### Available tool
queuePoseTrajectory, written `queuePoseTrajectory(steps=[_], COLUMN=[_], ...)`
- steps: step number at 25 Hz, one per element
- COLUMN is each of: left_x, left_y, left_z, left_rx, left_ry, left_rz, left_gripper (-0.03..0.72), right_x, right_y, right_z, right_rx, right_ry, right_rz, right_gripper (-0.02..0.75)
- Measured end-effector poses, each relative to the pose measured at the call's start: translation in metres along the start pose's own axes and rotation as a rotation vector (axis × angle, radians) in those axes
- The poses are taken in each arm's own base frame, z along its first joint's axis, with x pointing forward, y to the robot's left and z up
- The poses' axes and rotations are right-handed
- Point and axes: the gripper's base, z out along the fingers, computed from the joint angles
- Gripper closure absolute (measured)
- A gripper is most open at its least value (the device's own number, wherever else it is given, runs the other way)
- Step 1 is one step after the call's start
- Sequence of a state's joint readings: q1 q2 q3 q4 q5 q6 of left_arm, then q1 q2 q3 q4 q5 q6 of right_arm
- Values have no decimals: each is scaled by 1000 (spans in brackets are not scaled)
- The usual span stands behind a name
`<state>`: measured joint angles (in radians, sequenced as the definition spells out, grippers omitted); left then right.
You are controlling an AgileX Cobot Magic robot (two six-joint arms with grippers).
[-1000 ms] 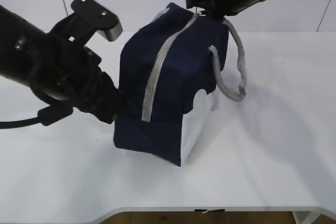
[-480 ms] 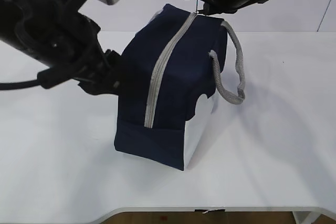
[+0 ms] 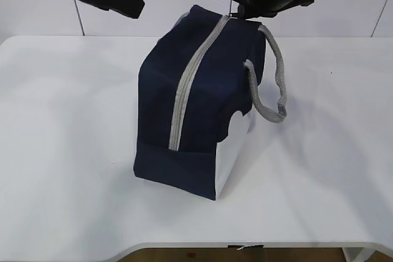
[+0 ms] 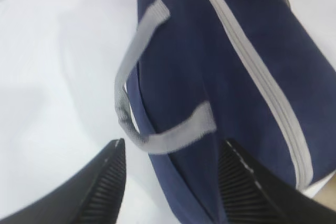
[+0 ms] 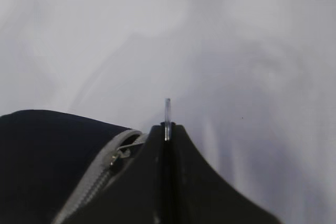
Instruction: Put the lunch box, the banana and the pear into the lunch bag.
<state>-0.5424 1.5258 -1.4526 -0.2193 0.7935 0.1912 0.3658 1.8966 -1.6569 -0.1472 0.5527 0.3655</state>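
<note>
Viewing the scene from the exterior camera, I find the large boxy navy-blue fabric lunch bag [image 3: 196,102] standing upright near the middle of the white surface [image 3: 67,170], its grey zipper [image 3: 189,78] running closed along the top ridge and down the near end, and a white scalloped panel on its right-hand side. The lunch box, banana and pear are not visible in any view; I judge they are either inside the closed bag or outside the frames, and I cannot tell which. My left claw [image 4: 170,182] is raised clear of the bag, jaws standing apart with nothing between them; its wrist view looks down on one grey rope-like handle [image 4: 136,103] lying slack against the bag's side. My right claw [image 5: 167,129] is at the far top end of the bag, jaws pressed together on a thin clear tab just beside the zipper's metal slider [image 5: 116,157]; I take this tab for the zipper pull, though the link between them is hidden. Handling judgement: the fabric is soft and will sag or tip under sideways force, so I would steady the body near its base or take a handle, and operate the zipper by the pull only.
</note>
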Motion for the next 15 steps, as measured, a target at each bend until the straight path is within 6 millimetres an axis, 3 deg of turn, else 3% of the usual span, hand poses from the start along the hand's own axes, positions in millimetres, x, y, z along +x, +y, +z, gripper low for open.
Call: queuePoseTrajectory(steps=[10, 15], left_x=[-23, -22], left_y=[-2, -4], left_z=[37, 56], left_rx=[125, 180], left_ry=[31, 52], left_rz=[-63, -76], left_gripper=[272, 272], right_x=[0, 0], right_y=[0, 0], right_z=[0, 0], right_rx=[-1, -1], right_ry=[0, 0], right_rz=[1, 1], right_gripper=[731, 731])
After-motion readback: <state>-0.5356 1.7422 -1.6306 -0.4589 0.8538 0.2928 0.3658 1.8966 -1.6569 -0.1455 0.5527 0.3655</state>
